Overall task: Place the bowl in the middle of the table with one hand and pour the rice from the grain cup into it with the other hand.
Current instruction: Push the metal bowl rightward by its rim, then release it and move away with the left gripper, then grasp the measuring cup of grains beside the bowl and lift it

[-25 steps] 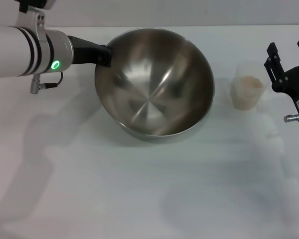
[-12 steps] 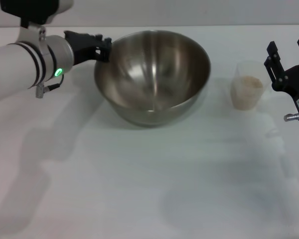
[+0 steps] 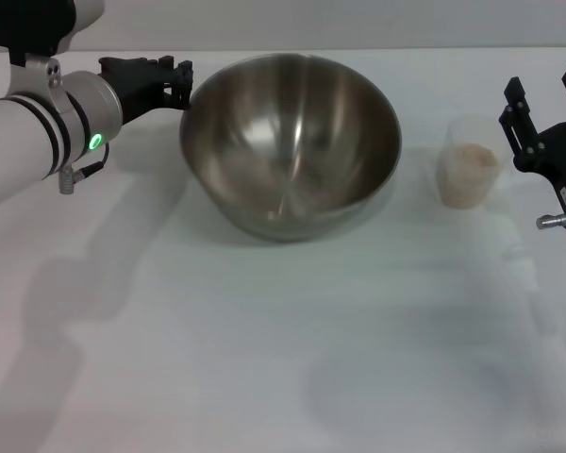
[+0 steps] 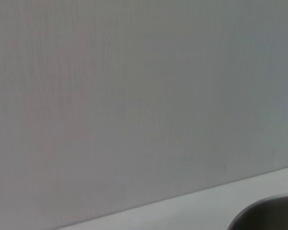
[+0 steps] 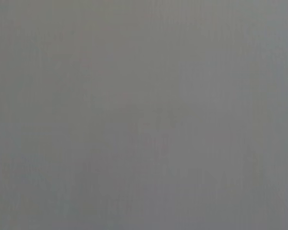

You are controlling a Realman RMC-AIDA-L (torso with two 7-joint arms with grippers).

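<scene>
Grain cup (image 3: 469, 174): upright with rice (image 3: 472, 157), toward the bench's (image 3: 264, 359) right edge, right of the bowl (image 3: 291, 142).
Right hand (image 3: 545, 118): just beside the cup's right, fingers spread, nearer arm.
Left hand (image 3: 173, 80): off the bowl's left rim; grip unclear.

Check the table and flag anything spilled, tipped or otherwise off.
Nothing stands out. The bowl sits upright on the table, the grain cup stands upright beside it with the rice inside, and no grains show on the tabletop.

No readable text, label, number or sign shows anywhere.
</scene>
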